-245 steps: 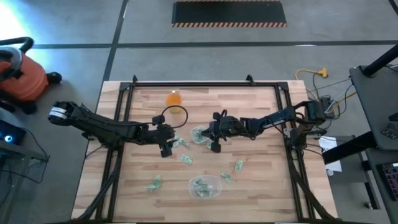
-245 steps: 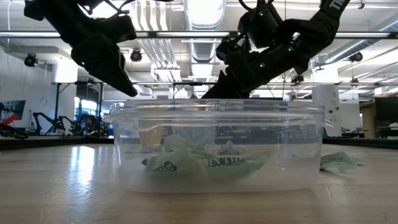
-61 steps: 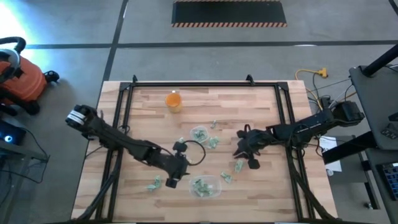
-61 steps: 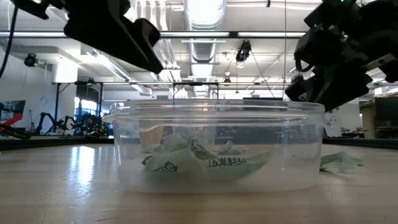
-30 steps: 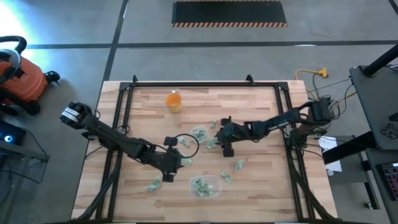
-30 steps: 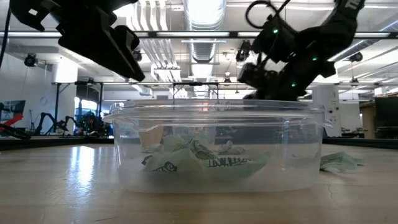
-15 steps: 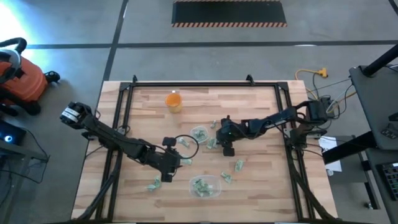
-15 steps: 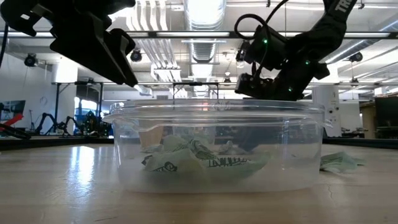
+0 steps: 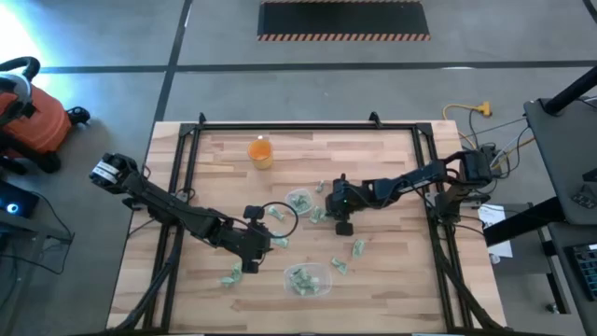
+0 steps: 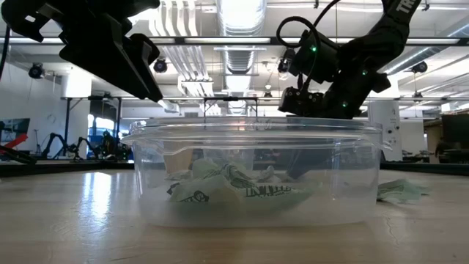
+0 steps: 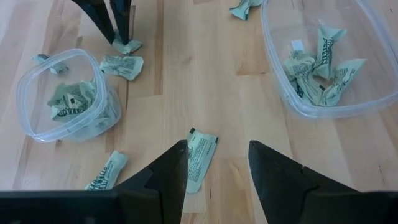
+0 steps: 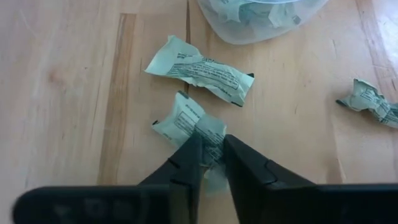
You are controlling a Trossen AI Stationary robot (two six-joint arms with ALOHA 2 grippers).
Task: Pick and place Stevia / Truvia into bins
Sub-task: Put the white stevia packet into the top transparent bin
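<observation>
Pale green-and-white Stevia sachets lie scattered on the wooden table (image 9: pixel 373 159). Some fill the small round cup (image 9: pixel 299 201) and the larger tub (image 9: pixel 307 279); both also show in the left wrist view, the cup (image 11: pixel 68 102) and the tub (image 11: pixel 329 56). My right gripper (image 12: pixel 211 165) stands just right of the round cup (image 9: pixel 328 213), shut on a crumpled sachet (image 12: pixel 193 127); a second sachet (image 12: pixel 202 71) lies beside it. My left gripper (image 11: pixel 214 168) is open, hovering left of the tub (image 9: pixel 269 245), its fingers either side of a flat sachet (image 11: pixel 199 158) without touching it. My right gripper pinches the crumpled sachet by one end (image 12: pixel 210 140) between its two fingertips. The fingers (image 11: pixel 118 22) come from above, pointing down. The rest of the sachet lies on the table, spread away from the fingers.
An orange cup (image 9: pixel 260 149) stands near the far edge. Loose sachets lie right of the tub (image 9: pixel 358 249), (image 9: pixel 340 267) and left of it (image 9: pixel 231 276). More lie around the round cup (image 9: pixel 275 213), (image 9: pixel 320 187). A black frame rail (image 9: pixel 308 128) borders the table.
In the low view my right gripper has sunk and shifted right, away from the round cup, settling over the sachets beside it. My left arm has moved toward the near edge. The sachets and containers stay where they were.
</observation>
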